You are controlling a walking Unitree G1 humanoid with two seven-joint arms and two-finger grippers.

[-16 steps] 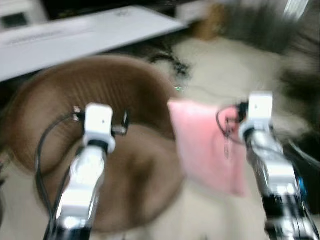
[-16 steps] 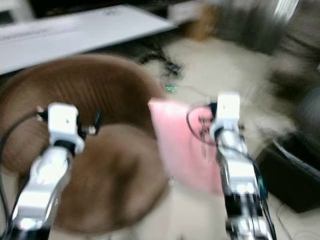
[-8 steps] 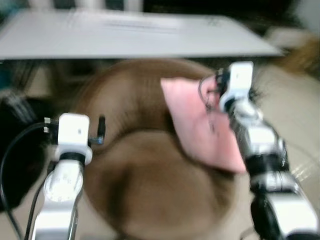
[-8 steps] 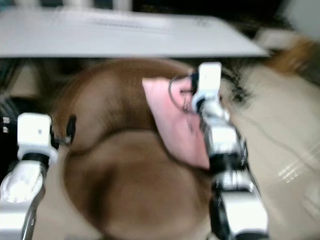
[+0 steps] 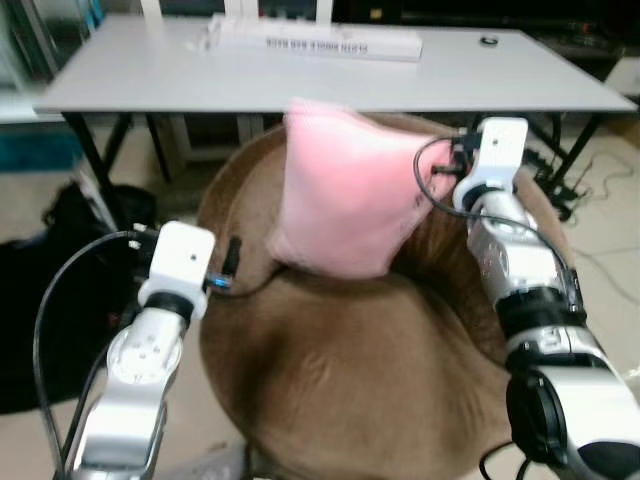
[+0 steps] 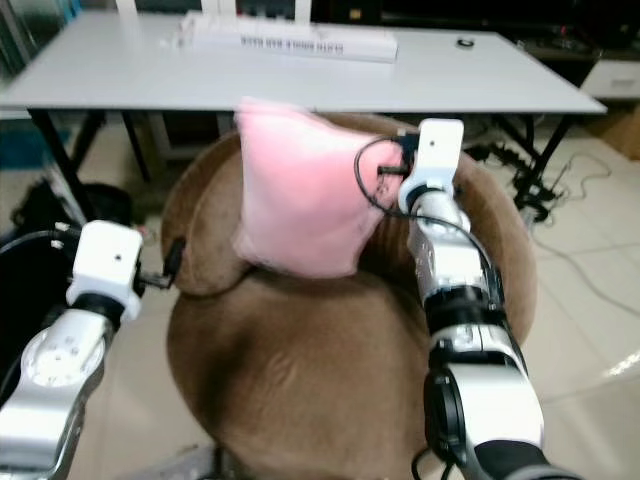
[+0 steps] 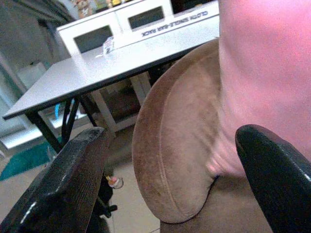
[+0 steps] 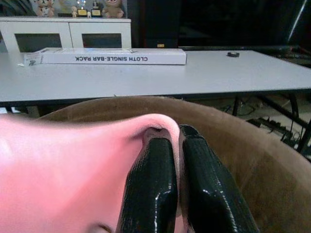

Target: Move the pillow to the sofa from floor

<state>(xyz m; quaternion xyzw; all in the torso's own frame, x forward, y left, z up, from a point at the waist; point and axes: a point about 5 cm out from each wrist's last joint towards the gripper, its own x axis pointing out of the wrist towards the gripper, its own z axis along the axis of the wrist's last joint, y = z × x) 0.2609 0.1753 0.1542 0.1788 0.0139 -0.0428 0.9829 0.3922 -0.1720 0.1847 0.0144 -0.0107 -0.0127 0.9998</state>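
Observation:
A pink pillow (image 5: pixel 345 190) hangs in the air over the back part of a round brown sofa chair (image 5: pixel 350 390), its lower edge just above the seat. My right gripper (image 8: pixel 176 138) is shut on the pillow's right corner, and the pink cloth is pinched between the two black fingers (image 8: pixel 150 184). Lower on the left, beside the sofa's left rim, my left gripper (image 7: pixel 170 165) is open with nothing in it. The pillow's lower corner lies between and beyond its fingers (image 7: pixel 73 179).
A long grey table (image 5: pixel 180 85) stands right behind the sofa, with a white box (image 5: pixel 320 42) labelled as a cloth rack on it. A black bag (image 5: pixel 50 300) lies on the floor to the left. Cables (image 5: pixel 590 180) run over the tiles to the right.
The view has swung and sharpened. My right gripper has carried the pillow from beside the sofa to above its seat, against the backrest. The left arm has shifted and turned a little.

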